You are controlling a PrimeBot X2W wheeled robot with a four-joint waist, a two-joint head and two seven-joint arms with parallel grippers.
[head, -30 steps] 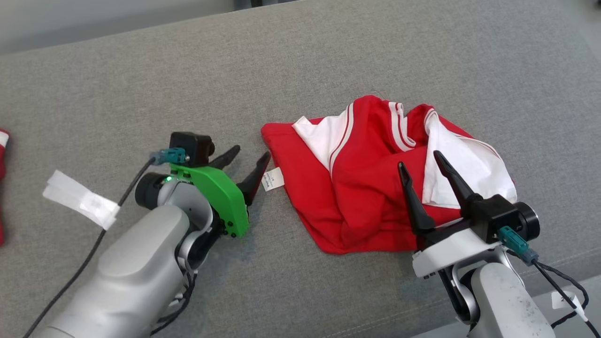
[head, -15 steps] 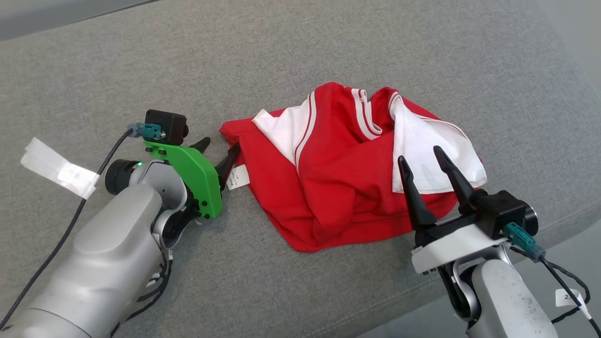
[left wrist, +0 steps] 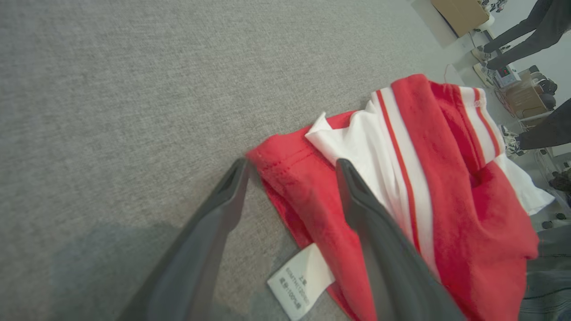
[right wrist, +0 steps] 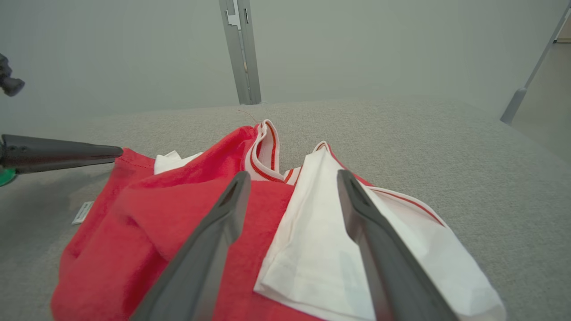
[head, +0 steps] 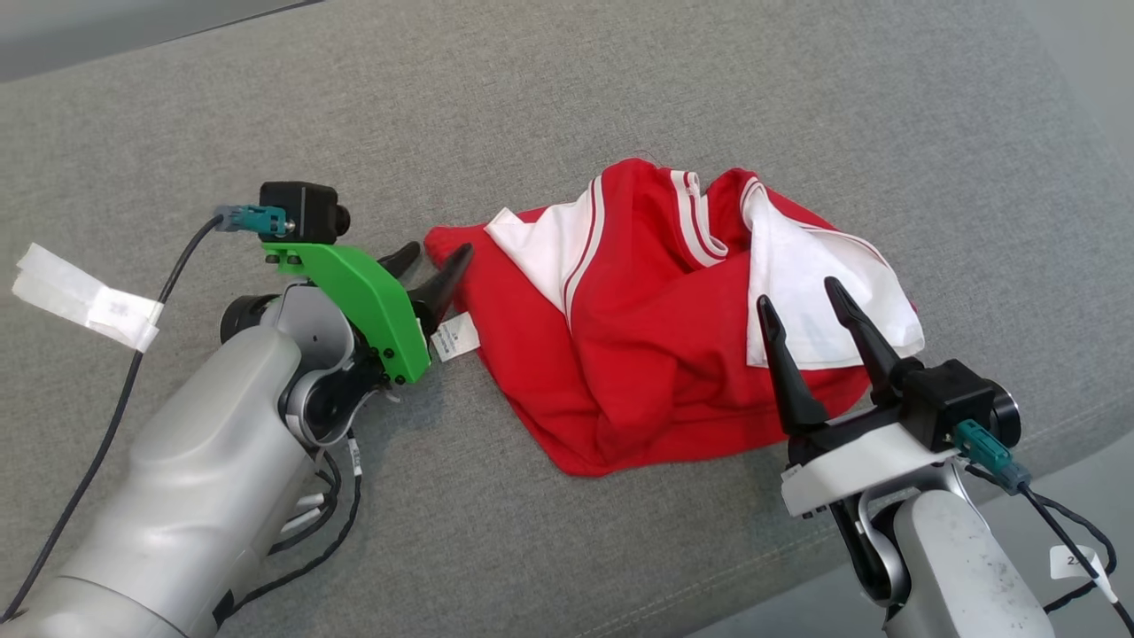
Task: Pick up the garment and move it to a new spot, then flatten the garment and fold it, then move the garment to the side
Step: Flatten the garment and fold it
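Straddling the garment [head: 638, 354], the left gripper [head: 438, 251] lies low, fingers wide — the right gripper [head: 797, 292] hovers, equally spread.

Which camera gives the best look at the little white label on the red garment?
The left wrist view: the label is close up, its print lines visible. The head view shows it small beside the left gripper; the right wrist view, a sliver edging the garment.

Grey woven-fabric tabletop [head: 620, 106], padded, w/ seam near front edge. Plain pale grey wall [right wrist: 134, 53] behind; vertical metal rail [right wrist: 241, 49] on it, slanted pole [right wrist: 533, 71] at far rt. Pale floor [head: 1099, 461] past the edge. Far off: cardboard box [left wrist: 461, 13], dark-trousered legs [left wrist: 519, 38] of ppl standing. Light soft, even.
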